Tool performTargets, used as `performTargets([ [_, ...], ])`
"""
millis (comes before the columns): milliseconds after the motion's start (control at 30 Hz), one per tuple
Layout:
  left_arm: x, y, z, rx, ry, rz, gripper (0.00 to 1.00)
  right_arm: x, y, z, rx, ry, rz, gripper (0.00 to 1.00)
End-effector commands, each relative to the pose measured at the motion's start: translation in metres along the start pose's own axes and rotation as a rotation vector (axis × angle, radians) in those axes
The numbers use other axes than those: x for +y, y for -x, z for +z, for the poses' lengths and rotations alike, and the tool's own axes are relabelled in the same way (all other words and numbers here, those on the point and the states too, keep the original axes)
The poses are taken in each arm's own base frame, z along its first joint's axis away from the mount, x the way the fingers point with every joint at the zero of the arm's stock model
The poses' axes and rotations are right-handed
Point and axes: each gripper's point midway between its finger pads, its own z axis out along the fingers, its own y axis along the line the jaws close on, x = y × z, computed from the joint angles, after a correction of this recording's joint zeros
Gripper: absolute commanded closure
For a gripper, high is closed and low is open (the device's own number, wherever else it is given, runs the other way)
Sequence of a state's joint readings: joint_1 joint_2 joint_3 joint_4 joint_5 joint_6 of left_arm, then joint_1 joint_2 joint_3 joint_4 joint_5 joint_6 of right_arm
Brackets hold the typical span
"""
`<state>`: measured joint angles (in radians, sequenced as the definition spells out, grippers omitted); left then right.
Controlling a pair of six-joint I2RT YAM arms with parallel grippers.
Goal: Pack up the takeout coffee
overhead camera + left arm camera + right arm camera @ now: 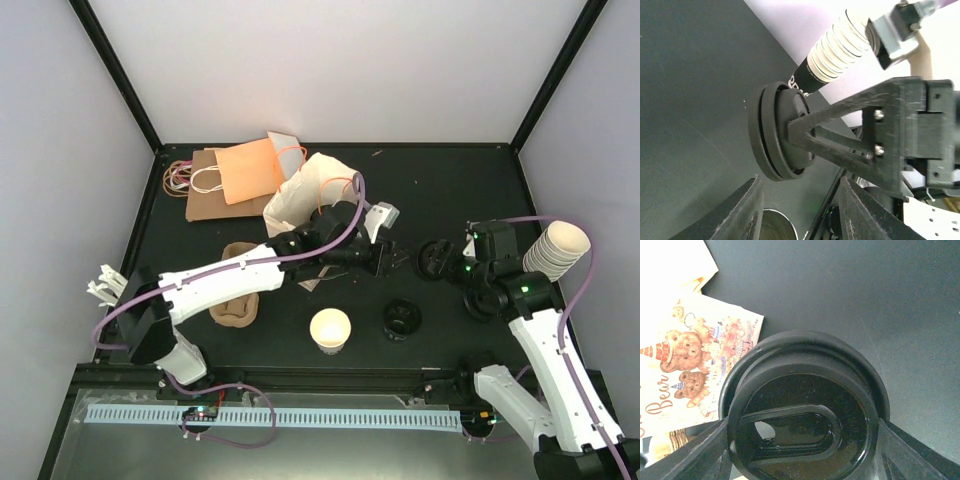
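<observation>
- takeout coffee (330,328) stands upright on the table (450,180), mouth open, no lid on it, close to the near edge and between the two arm bases
- its long axis is vertical, so anything going onto it has to come straight down over the rim
- right hand (802,422) is clamped on a black lid (805,405), one finger on each side of the rim; in the left wrist view that lid is up on edge, not flat
- relation that matters: from the right hand the cup lies to the left and nearer the bases, well apart, and the lid face isn't square to the cup mouth
- left hand (801,200) has its fingers apart with nothing seen between them; it sits out past the cup, near the held lid
- left hand looks the nearer of the two to the cup, which lies back toward the bases from it
- an empty clear cup stands on the table just right of the cup, not touching it
- my read: lid needs turning flat and carrying across over the cup before capping; the risk is tipping an unsupported cup
</observation>
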<state>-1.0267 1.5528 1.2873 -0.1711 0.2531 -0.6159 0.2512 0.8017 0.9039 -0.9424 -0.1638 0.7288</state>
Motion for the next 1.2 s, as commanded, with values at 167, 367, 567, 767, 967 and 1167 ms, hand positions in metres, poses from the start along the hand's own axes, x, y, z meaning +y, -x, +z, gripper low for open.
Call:
performTargets([
  [167,0.005,0.011,0.022,0.057,-0.04,-0.038,0.64,-0.001,-0.001,-0.007,-0.016,0.02,0.042,0.27],
  [367,0.009,0.005,0.032,0.092,-0.043,-0.052,0.68,0.003,0.0,-0.011,-0.026,0.046,0.042,0.27],
  [567,0.012,0.003,0.035,0.098,-0.043,-0.059,0.71,0.006,-0.002,-0.012,-0.016,0.062,0.039,0.27],
  [767,0.014,0.002,0.038,0.102,-0.04,-0.064,0.73,0.01,-0.003,-0.014,-0.016,0.081,0.038,0.28],
  [967,0.019,0.002,0.039,0.106,-0.032,-0.069,0.77,0.01,-0.004,-0.015,-0.013,0.087,0.041,0.28],
  [1167,0.02,0.0,0.042,0.11,-0.033,-0.073,0.78,0.012,-0.004,-0.016,-0.01,0.098,0.04,0.28],
])
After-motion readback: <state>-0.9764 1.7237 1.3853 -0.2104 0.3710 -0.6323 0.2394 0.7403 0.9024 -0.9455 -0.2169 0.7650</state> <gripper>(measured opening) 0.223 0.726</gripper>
